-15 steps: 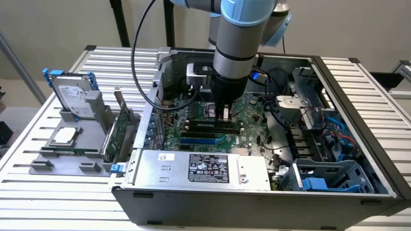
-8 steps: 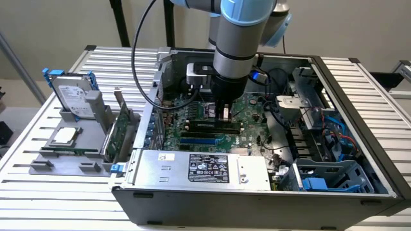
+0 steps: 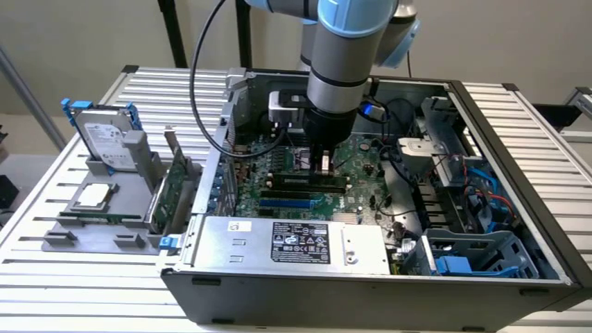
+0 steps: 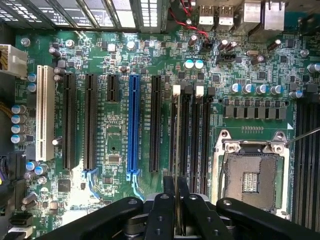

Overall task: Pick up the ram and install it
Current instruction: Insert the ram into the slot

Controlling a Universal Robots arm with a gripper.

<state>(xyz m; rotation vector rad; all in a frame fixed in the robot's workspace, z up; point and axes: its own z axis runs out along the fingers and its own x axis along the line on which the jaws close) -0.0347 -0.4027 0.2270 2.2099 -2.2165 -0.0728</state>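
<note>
My gripper (image 3: 324,165) reaches down into the open computer case (image 3: 518,173), low over the motherboard (image 3: 361,156). In the wrist view its two black fingers (image 4: 165,205) stand close together, shut on the ram (image 4: 175,145). The ram shows edge-on as a thin strip running away from the fingers. It lies in line with the outermost of the black memory slots (image 4: 187,135), the one with a white latch (image 4: 176,90), beside the open CPU socket (image 4: 252,180). I cannot tell whether the ram's lower edge is seated in the slot.
A grey tray (image 3: 65,239) at the exterior view's left holds an upright hard drive (image 3: 104,139), a green expansion card (image 3: 168,191), a square chip (image 3: 94,196) and a thin green strip (image 3: 93,217). The power supply (image 3: 287,243), cables (image 3: 416,201) and a drive cage (image 3: 476,257) crowd the case.
</note>
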